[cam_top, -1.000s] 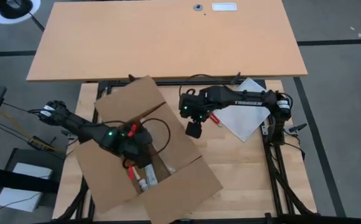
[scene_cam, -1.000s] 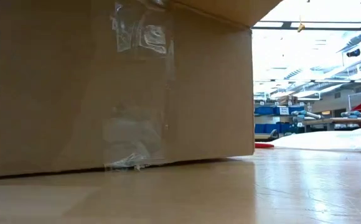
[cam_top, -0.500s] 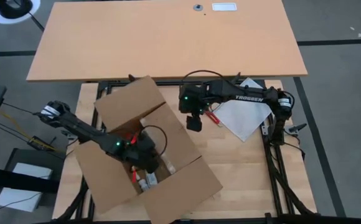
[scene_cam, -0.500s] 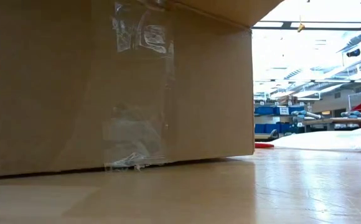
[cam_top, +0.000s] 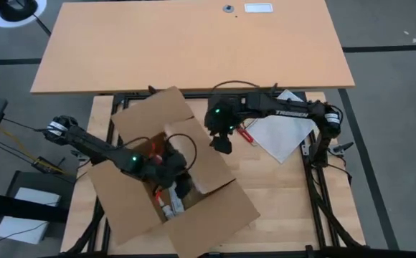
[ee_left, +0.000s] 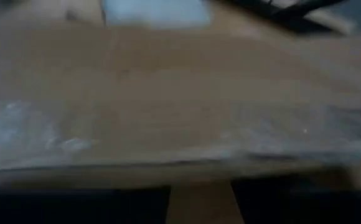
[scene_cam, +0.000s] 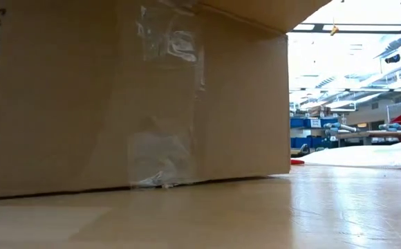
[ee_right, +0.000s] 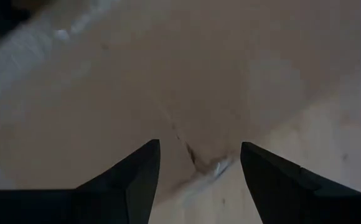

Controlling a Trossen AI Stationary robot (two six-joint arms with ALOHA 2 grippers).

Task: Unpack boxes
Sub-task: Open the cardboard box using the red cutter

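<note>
A brown cardboard shipping carton [cam_top: 166, 172] sits flaps-open on the pale wooden tabletop [cam_top: 287, 193]. The left gripper [cam_top: 181, 185] reaches inside, apparently after its contents, finger state impossible to tell; the right gripper [cam_top: 221, 145], fingers spread, hovers beside the carton's far flap.

left arm bent low, its gripper [cam_top: 178, 179] angled downward, right gripper [cam_top: 221, 145] hovering, fingers [ee_right: 131, 180] apart

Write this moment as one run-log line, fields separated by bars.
carton: open, items inside | left gripper: inside carton | right gripper: open, empty, by carton's flap | bag: on table
</note>
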